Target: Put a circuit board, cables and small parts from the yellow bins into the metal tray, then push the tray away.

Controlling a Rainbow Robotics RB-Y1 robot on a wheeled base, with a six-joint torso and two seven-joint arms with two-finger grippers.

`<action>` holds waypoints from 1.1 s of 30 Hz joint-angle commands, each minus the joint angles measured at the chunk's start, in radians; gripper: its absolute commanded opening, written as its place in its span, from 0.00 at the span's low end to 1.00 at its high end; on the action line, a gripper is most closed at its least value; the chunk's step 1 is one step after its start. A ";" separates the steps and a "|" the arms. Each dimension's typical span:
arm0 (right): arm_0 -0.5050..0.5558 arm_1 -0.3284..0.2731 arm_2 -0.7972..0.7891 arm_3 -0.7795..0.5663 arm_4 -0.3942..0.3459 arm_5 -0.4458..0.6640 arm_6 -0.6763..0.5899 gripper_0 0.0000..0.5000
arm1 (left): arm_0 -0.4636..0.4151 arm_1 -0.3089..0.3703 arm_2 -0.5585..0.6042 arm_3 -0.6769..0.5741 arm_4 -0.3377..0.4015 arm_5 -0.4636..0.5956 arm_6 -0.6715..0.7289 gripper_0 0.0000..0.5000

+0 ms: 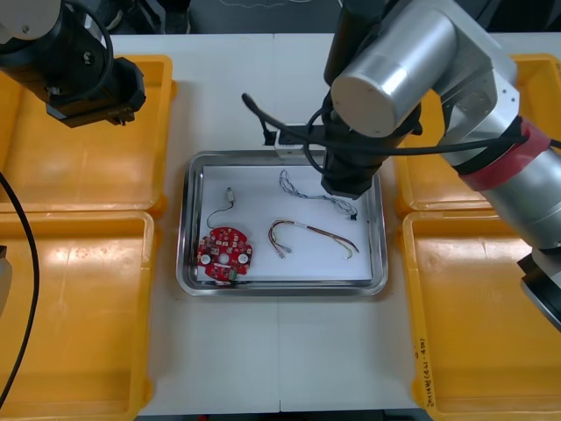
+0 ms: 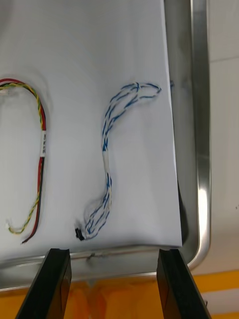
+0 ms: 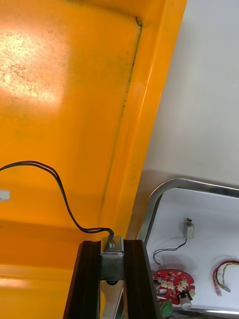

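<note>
The metal tray (image 1: 188, 263) holds a round red circuit board (image 1: 225, 254), a small metal part (image 1: 230, 195) on a thin black lead, a red and yellow cable (image 1: 311, 235) and a twisted blue and white cable (image 1: 308, 190). My right gripper (image 2: 114, 284) hangs open just above the tray's edge, with the blue and white cable (image 2: 110, 159) lying loose beyond its fingers. My left gripper (image 3: 112, 271) is shut on a small metal part (image 3: 112, 255) whose black cable (image 3: 55, 177) trails into the far left bin (image 3: 59, 99). The left gripper hovers at that bin's tray-side wall.
Yellow bins flank the tray: far left (image 1: 26, 158), near left (image 1: 70, 316), far right (image 1: 539, 83), near right (image 1: 482, 324). The right arm (image 1: 412, 61) spans the far right bin and the tray's right side. Bare table lies in front of and beyond the tray.
</note>
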 commanded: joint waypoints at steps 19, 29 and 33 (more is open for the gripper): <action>0.065 -0.238 -0.303 -0.168 -0.220 0.141 -0.519 1.00 | -0.051 0.001 -0.031 -0.049 0.035 0.007 0.037 0.00; 0.249 -0.263 -0.485 -0.313 -0.218 0.159 -0.715 1.00 | -0.052 -0.013 -0.100 -0.066 0.057 0.007 0.054 0.00; 0.340 -0.274 -0.537 -0.378 -0.206 0.159 -0.782 1.00 | -0.052 -0.037 -0.119 -0.066 0.061 0.007 0.060 0.00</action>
